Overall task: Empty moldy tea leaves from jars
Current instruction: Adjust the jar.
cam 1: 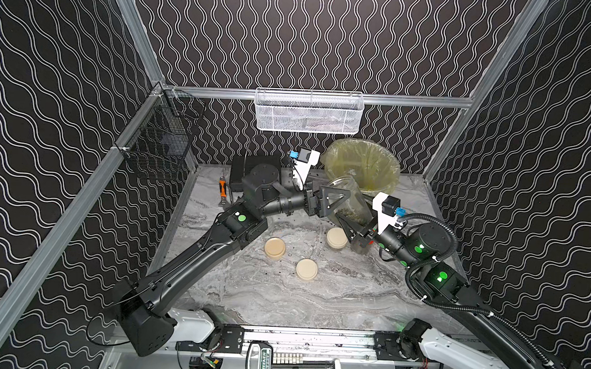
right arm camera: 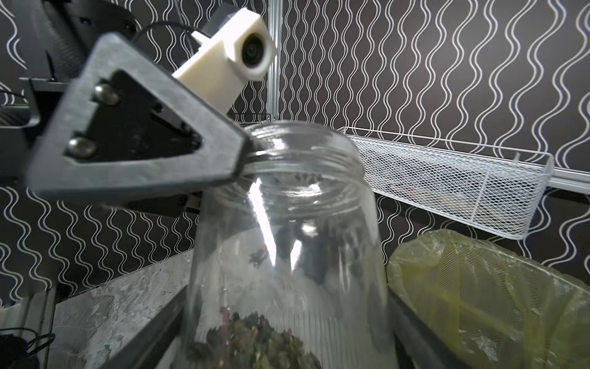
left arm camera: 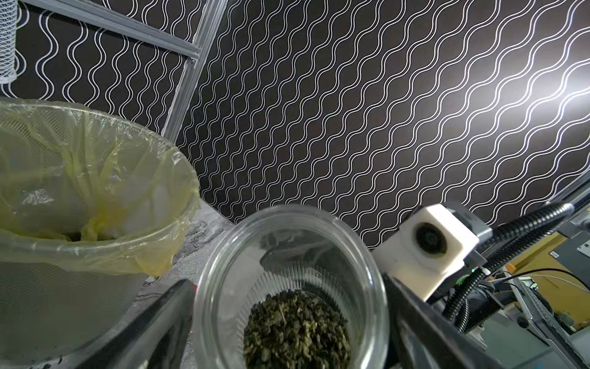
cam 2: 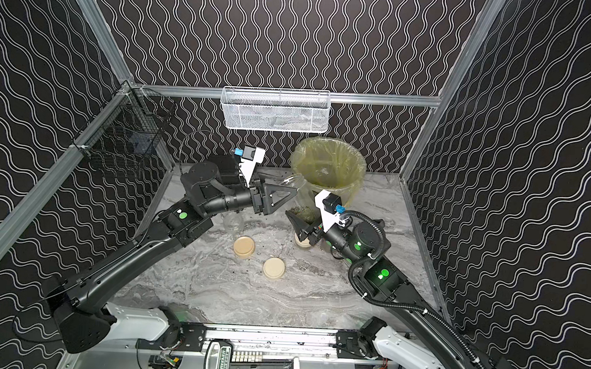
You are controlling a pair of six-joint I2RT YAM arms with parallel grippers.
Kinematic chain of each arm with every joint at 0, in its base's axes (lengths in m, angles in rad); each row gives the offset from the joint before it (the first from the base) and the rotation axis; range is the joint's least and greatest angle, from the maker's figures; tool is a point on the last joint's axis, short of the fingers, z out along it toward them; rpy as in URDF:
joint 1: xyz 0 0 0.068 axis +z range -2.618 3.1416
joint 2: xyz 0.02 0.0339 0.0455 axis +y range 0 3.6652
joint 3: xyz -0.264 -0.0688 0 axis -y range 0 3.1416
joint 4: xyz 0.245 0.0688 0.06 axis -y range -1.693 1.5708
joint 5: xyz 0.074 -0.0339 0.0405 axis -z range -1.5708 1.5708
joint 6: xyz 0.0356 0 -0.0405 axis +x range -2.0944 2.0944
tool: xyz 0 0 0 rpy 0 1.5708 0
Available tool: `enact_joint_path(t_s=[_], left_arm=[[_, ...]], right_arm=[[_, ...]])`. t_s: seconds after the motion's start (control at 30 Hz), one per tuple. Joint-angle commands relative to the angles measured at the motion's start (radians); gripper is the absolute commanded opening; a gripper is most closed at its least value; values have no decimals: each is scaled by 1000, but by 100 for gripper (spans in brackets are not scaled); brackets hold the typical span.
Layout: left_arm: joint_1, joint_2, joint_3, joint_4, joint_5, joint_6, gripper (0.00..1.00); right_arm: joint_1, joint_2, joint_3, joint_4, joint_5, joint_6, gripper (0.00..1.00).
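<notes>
Presently right tool [cam 1: 354,218] clamps the open jar [right arm camera: 287,239] of tea leaves [left arm camera: 297,329]; left tool [left arm camera: 289,287] grip unclear.

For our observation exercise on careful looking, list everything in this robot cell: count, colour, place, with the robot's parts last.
open jar: one, clear glass, held mid-air
tea leaves: one heap, dark greenish, inside it
round lids: three, cream, mid-table
second jar: one, clear, under left arm
bin: one, yellow-lined, back
mesh basket: one, white, back rail
wire basket: one, black, left rail
tool: one, orange-handled, back left
box: one, black, beside tool
table: one, grey marble
left gripper: black, around jar's mouth
right gripper: black, gripping jar's base
</notes>
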Motion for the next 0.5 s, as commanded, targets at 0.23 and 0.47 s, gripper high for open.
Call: enact_joint_path(t_s=[0.23, 0.47], left_arm=[[-3, 17, -9, 17, 62, -39, 69], [-1, 10, 7, 18, 66, -107, 43]], right_arm=[[1, 21, 7, 124, -55, -19, 34], [1, 29, 1, 122, -57, -44, 54]])
